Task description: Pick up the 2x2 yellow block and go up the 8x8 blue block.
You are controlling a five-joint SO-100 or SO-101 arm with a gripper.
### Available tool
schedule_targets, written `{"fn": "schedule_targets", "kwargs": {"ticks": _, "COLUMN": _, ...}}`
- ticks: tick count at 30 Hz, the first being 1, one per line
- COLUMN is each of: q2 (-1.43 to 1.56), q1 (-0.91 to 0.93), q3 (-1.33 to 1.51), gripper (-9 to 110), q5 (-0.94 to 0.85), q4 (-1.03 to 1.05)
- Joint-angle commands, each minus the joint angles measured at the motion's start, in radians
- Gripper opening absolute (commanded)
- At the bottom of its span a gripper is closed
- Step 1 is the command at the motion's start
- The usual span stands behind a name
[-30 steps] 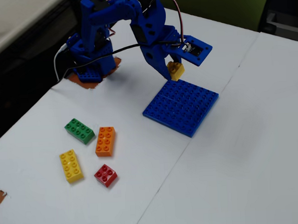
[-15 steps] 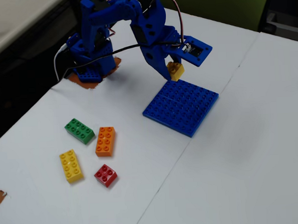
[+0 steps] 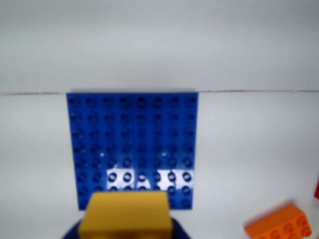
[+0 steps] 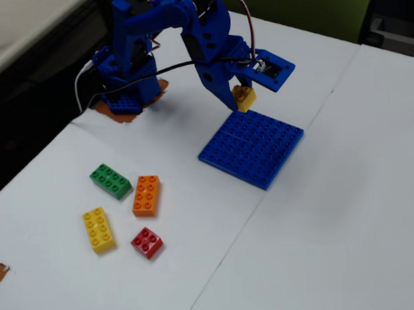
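Observation:
The small yellow 2x2 block (image 4: pixel 244 97) is held in my blue gripper (image 4: pixel 240 98), lifted above the table near the back edge of the blue 8x8 baseplate (image 4: pixel 252 149). In the wrist view the yellow block (image 3: pixel 126 215) fills the bottom centre, blurred, with blue finger parts on either side. The baseplate (image 3: pixel 132 139) lies flat just beyond it, its near edge partly covered by the block. The gripper is shut on the block.
On the table to the left in the fixed view lie a green brick (image 4: pixel 110 181), an orange eight-stud brick (image 4: pixel 146 195), a long yellow brick (image 4: pixel 98 229) and a red brick (image 4: pixel 147 242). The orange brick (image 3: pixel 279 227) also shows at the wrist view's bottom right.

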Motion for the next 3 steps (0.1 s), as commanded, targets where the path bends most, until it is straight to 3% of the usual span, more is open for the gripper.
{"fn": "schedule_targets", "kwargs": {"ticks": 1, "q2": 0.023, "q1": -0.015, "q3": -0.005, "gripper": 0, "q5": 0.000, "q4": 0.006}}
{"fn": "schedule_targets", "kwargs": {"ticks": 3, "q2": 0.023, "q1": -0.015, "q3": -0.005, "gripper": 0, "q5": 0.000, "q4": 0.006}}
